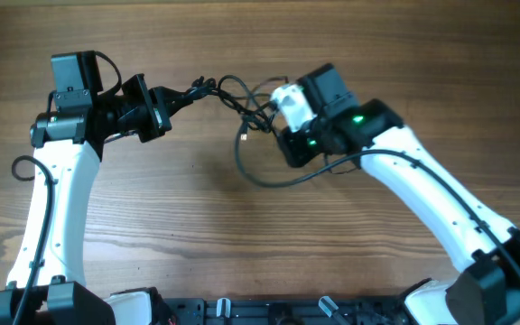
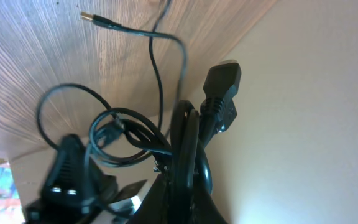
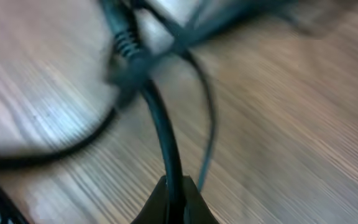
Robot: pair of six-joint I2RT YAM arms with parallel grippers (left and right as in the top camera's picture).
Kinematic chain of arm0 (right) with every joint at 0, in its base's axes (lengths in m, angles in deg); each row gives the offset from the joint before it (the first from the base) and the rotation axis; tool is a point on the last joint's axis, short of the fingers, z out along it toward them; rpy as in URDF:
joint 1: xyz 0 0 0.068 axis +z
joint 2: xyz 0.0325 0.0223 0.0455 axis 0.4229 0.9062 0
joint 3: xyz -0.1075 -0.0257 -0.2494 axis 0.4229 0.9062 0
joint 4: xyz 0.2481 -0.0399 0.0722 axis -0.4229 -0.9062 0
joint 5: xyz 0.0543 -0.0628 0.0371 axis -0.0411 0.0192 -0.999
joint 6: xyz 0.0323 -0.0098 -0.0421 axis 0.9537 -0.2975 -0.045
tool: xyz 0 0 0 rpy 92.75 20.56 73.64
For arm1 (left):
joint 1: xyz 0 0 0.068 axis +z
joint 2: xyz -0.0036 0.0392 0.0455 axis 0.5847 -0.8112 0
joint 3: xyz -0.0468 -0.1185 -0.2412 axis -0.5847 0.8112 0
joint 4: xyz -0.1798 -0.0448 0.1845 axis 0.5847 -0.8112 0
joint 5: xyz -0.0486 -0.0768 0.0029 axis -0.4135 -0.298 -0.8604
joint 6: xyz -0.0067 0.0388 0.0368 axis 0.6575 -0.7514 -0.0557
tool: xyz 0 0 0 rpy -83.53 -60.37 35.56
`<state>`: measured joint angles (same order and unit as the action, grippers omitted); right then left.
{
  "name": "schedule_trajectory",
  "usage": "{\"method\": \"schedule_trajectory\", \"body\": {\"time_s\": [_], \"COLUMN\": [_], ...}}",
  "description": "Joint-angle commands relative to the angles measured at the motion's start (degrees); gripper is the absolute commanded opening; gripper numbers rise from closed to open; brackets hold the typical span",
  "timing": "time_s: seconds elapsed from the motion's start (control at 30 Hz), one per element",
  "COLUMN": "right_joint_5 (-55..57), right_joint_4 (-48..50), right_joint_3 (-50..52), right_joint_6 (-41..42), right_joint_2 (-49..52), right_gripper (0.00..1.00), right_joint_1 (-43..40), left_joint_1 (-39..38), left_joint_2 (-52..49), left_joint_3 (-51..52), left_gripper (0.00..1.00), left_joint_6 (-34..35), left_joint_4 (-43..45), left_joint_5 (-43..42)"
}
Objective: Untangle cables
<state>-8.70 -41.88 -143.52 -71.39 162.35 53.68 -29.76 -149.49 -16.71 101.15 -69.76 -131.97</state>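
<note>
The black cables [image 1: 242, 106] hang tangled between my two grippers above the wooden table. My left gripper [image 1: 162, 101] is shut on the cables' left end; in the left wrist view the looped cables [image 2: 126, 134] and a thick black plug [image 2: 224, 87] stick out past my left gripper [image 2: 182, 180], and a small plug end [image 2: 92, 18] hangs above the wood. My right gripper [image 1: 278, 122] is shut on a cable strand [image 3: 166, 137], seen between its fingers [image 3: 174, 193] in the blurred right wrist view.
The wooden table [image 1: 197, 235] spreads around and in front of the arms. The arm bases and a black rail [image 1: 269, 311] stand at the front edge. Thick arm wires [image 1: 25, 167] run along the left arm.
</note>
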Motion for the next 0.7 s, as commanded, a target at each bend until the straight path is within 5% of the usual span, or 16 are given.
{"method": "schedule_trajectory", "body": {"time_s": [0.0, 0.13, 0.27, 0.33, 0.4, 0.43, 0.57, 0.67], "right_joint_5": [3.3, -2.5, -12.1, -16.3, -16.9, -16.9, -17.2, -20.3], "right_joint_4": [-1.8, -4.6, -7.6, -8.2, -8.2, -7.9, -7.1, -7.0], "right_joint_3": [-0.5, -0.5, -0.5, -0.5, -0.5, -0.5, -0.5, -0.5], "right_joint_6": [3.7, 7.4, 4.7, 1.1, 0.6, 0.6, 0.9, 1.1], "right_joint_2": [-6.5, -9.5, -8.9, -8.8, -8.8, -8.8, -8.8, -8.9], "right_gripper": [0.04, 0.04, 0.06, 0.21, 0.71, 0.78, 0.81, 0.77], "right_joint_1": [-9.4, -26.2, -31.4, -29.9, -28.0, -27.1, -24.3, -20.0], "left_joint_1": [0.2, 0.2, 0.2, 0.2, 0.2, 0.2, -0.2, -2.8], "left_joint_2": [0.2, 0.2, 0.2, 0.2, 0.2, 0.2, 0.2, 0.2], "left_joint_3": [-0.3, -0.2, -0.3, -0.3, -0.2, -0.2, -0.2, -0.2], "left_gripper": [0.04, 0.04, 0.04, 0.04, 0.04, 0.04, 0.04, 0.04], "left_joint_6": [-2.8, -2.8, -3.0, -3.7, -6.3, -7.7, -12.9, -13.2], "left_joint_4": [0.2, 0.2, 0.2, 0.2, 0.2, 0.0, -1.1, -8.7], "left_joint_5": [-1.2, -1.2, -1.2, -1.2, -1.2, -1.1, 0.7, 9.8]}}
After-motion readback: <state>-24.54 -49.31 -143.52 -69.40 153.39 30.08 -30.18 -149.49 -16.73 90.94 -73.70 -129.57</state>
